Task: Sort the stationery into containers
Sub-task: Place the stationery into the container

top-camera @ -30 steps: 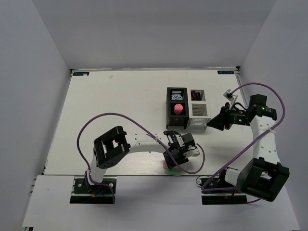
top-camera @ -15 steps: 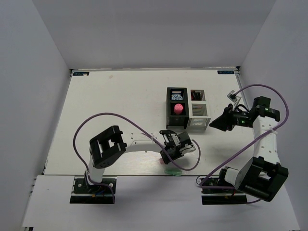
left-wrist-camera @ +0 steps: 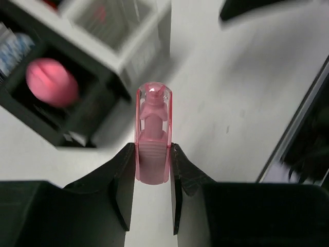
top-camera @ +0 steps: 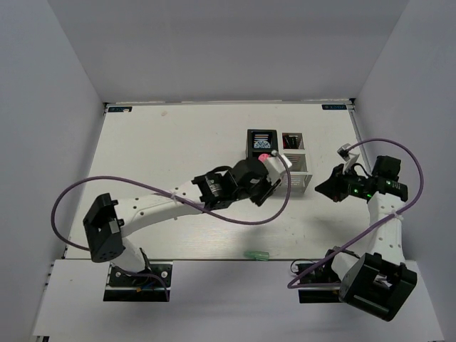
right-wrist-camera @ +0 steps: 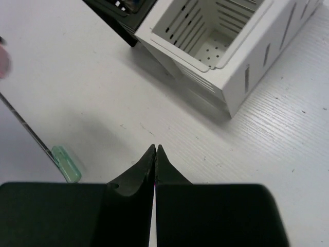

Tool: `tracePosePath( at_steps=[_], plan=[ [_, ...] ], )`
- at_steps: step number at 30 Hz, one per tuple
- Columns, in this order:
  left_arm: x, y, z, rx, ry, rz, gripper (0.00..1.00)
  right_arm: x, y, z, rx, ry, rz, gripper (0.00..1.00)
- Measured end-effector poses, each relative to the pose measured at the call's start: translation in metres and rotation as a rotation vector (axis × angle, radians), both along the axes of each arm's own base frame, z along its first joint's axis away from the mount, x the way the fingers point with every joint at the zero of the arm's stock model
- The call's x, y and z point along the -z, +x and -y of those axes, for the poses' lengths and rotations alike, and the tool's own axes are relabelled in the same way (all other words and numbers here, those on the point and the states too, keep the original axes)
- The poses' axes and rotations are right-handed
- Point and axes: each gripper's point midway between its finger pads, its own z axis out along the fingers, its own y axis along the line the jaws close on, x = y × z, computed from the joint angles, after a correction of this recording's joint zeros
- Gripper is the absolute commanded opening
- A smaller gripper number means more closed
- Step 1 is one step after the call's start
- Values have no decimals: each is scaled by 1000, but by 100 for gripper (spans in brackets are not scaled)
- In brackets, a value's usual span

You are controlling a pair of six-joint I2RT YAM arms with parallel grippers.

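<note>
While left fingers [left-wrist-camera: 121, 180] pinch ribbed translucent pink piece [left-wrist-camera: 152, 140], right fingers [right-wrist-camera: 138, 169] pressed together.

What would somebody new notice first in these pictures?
Most striking is the pink translucent piece pinched in the left claw, held close to the black bin and the white bin near the middle of the table. A round pink thing sits inside the black bin. A lone green piece lies at the table's near edge, and the right claw hangs shut and empty to the right of the white bin.
</note>
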Motion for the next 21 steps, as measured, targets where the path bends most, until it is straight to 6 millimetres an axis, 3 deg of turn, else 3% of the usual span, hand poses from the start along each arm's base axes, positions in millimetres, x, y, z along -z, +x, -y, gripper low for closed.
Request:
tracePosePath(
  at_steps=[3,6,9,13,18,21],
  plan=[
    [-50,21,23,-18,-200,87,0,6,3,5,35,5,-10,0],
    [-73,47,49,-26,-322,140,0,8,5,9,64,14,-15,2],
    [-68,69,74,-34,-379,161,0,7,7,13,80,24,-8,4],
    [-47,95,101,-48,-411,162,0,4,8,17,100,44,-1,4],
    [-24,116,120,-74,-420,157,0,-1,8,20,116,75,14,4],
    [-20,126,125,-98,-426,161,1,-3,8,22,121,97,19,5]
  ],
)
